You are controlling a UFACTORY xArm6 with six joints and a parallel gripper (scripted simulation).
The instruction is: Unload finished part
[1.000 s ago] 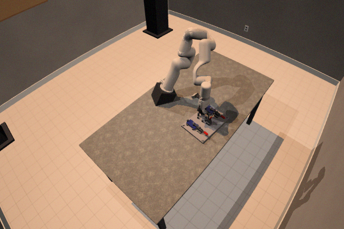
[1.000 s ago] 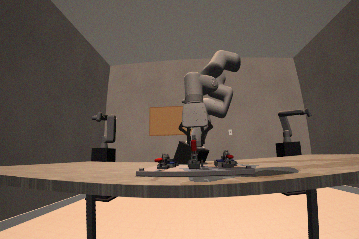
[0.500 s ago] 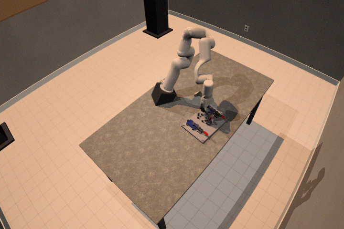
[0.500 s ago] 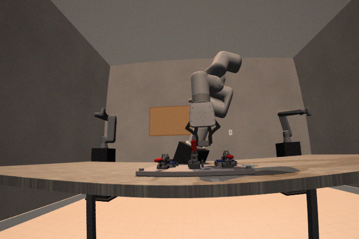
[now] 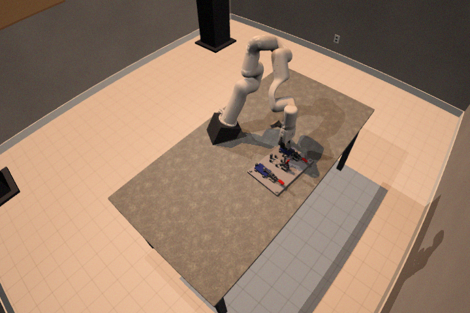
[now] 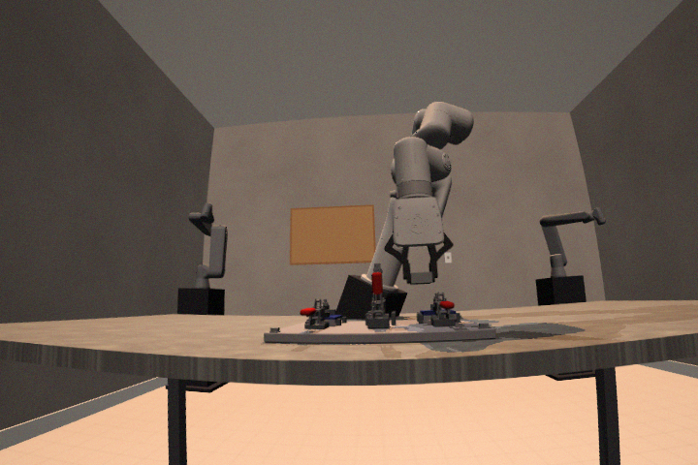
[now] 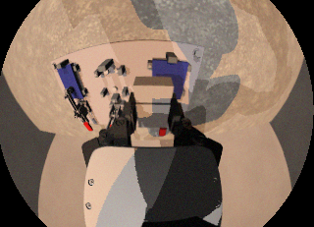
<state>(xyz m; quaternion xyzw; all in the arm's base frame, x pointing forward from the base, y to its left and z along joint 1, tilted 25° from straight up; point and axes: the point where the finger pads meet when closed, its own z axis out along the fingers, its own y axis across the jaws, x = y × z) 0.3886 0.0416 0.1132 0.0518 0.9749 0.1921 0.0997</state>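
Exterior view: my claw [image 6: 419, 272] grips the part [image 6: 420, 277], a plain pale-grey block hanging level above the fixture [image 6: 328, 335], apart from the blue blanks [image 7: 169, 72].

The room is lit evenly and rather dimly, and sharp-edged double shadows of the arm [image 5: 250, 70] are thrown on the table [image 5: 191, 206] and on the right wall [image 5: 427, 254]. In the exterior view the arm is seen pale grey against the wall, and the table edge is bent by the lens. The wrist view is a circle with black corners, coarse and blurred.
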